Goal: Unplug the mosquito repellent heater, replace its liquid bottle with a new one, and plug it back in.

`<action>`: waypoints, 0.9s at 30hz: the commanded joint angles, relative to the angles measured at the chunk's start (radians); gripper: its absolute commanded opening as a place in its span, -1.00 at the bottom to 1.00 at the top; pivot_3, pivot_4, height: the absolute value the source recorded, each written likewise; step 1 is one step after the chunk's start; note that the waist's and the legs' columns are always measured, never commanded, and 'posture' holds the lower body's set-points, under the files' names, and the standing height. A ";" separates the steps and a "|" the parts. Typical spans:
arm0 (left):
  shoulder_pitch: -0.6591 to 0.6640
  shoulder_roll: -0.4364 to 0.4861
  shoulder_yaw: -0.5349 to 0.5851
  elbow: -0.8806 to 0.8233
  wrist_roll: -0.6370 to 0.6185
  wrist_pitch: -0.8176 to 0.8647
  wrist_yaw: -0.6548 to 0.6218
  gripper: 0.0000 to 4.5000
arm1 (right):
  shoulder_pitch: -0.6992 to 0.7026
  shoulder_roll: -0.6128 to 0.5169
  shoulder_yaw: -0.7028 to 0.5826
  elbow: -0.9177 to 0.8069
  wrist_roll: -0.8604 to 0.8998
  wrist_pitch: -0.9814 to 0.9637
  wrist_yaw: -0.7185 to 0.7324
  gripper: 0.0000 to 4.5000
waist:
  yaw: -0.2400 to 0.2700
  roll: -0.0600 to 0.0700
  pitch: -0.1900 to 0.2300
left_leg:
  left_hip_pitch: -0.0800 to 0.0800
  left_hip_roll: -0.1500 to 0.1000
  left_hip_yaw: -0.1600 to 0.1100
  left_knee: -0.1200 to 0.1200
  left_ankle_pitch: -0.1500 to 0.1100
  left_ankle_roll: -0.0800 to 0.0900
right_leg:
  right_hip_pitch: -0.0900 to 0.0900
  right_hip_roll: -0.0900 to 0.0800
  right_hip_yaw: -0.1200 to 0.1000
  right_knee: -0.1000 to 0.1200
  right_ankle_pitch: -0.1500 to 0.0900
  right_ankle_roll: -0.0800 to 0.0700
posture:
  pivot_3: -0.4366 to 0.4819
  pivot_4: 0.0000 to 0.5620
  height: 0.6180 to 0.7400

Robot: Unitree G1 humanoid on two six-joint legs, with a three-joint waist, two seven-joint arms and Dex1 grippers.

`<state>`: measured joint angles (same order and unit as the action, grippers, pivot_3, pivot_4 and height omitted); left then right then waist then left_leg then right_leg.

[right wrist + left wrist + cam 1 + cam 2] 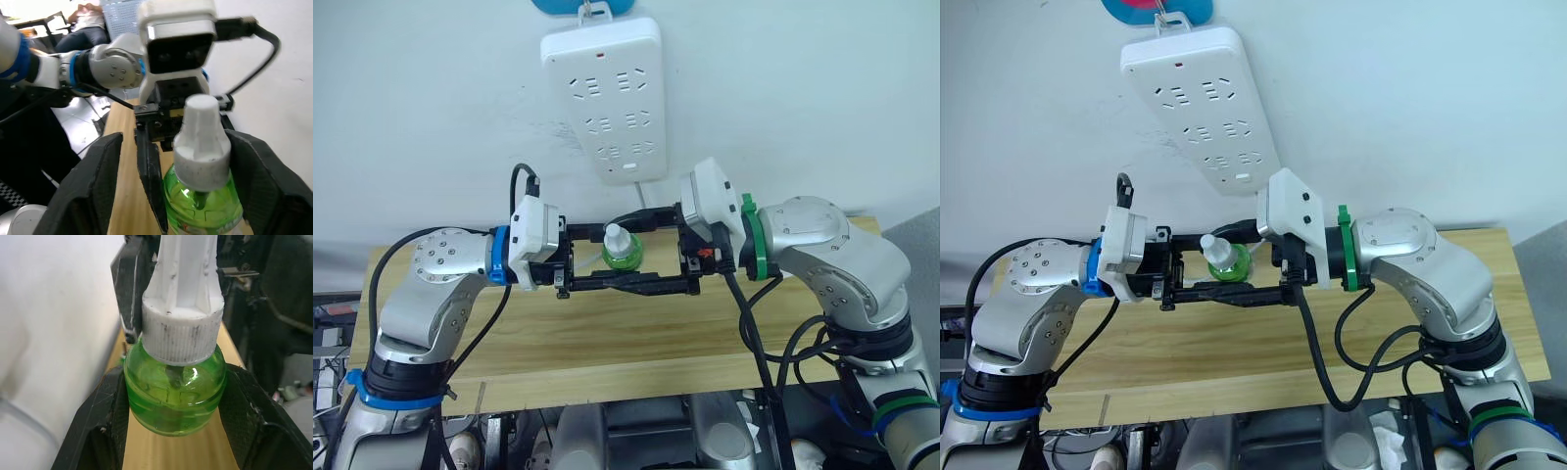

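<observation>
between both arms above the tabletop (607,333), the left tool (576,264) pinches the capped bottle (621,249); the right tool (680,262) brackets it, grip unclear. light, slick; hold the body.

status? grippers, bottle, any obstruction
Left gripper shut on capped green bottle, held above the wooden table. Right gripper facing it, fingers flanking the bottle, contact unclear. White cap still on. Nothing in the way.
</observation>
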<state>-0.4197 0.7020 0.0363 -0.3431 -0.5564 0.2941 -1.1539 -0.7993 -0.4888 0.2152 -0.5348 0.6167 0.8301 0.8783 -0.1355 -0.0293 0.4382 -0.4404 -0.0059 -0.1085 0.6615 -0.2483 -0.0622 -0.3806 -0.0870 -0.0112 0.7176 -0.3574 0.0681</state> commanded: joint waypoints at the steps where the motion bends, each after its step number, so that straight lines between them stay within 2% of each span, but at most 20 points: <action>1: 0.022 -0.012 0.041 -0.035 0.001 -0.020 0.056 -0.02 | 0.004 0.013 -0.010 -0.073 0.010 0.025 -0.068 0.41 | -0.002 0.000 0.000 | 0.000 0.000 0.000 0.000 0.000 0.000 | 0.000 0.000 0.000 0.000 0.000 0.000 | -0.44 0.40 1.00; 5: 0.038 -0.022 0.031 -0.061 -0.006 -0.006 0.093 -0.02 | 0.002 0.049 0.005 -0.081 -0.015 0.033 -0.152 0.41 | -0.002 0.000 0.000 | 0.000 0.000 0.000 0.000 0.000 0.000 | 0.000 0.000 0.000 0.000 0.000 0.000 | -0.44 0.40 1.00; 12: 0.046 -0.029 0.012 -0.089 -0.022 0.020 0.113 -0.02 | -0.007 0.096 0.058 -0.043 -0.095 -0.021 -0.212 0.41 | -0.002 0.000 0.000 | 0.000 0.000 0.000 0.000 0.000 0.000 | 0.000 0.000 0.000 0.000 0.000 0.000 | -0.43 0.41 1.00; 27: 0.071 0.019 0.050 -0.127 -0.071 0.067 0.105 -0.02 | -0.001 0.100 0.062 0.010 -0.178 -0.068 -0.231 0.41 | -0.001 0.000 0.000 | 0.000 0.000 0.000 0.000 0.000 0.000 | 0.000 0.000 0.000 0.000 0.000 0.000 | -0.41 0.40 1.00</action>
<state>-0.3577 0.7093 0.0542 -0.4224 -0.5944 0.3720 -1.0337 -0.7985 -0.3746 0.3008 -0.5066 0.4578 0.7701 0.6574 -0.1366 -0.0293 0.4382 -0.4403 -0.0058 -0.1086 0.6611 -0.2483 -0.0622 -0.3807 -0.0870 -0.0112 0.7177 -0.3574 0.0681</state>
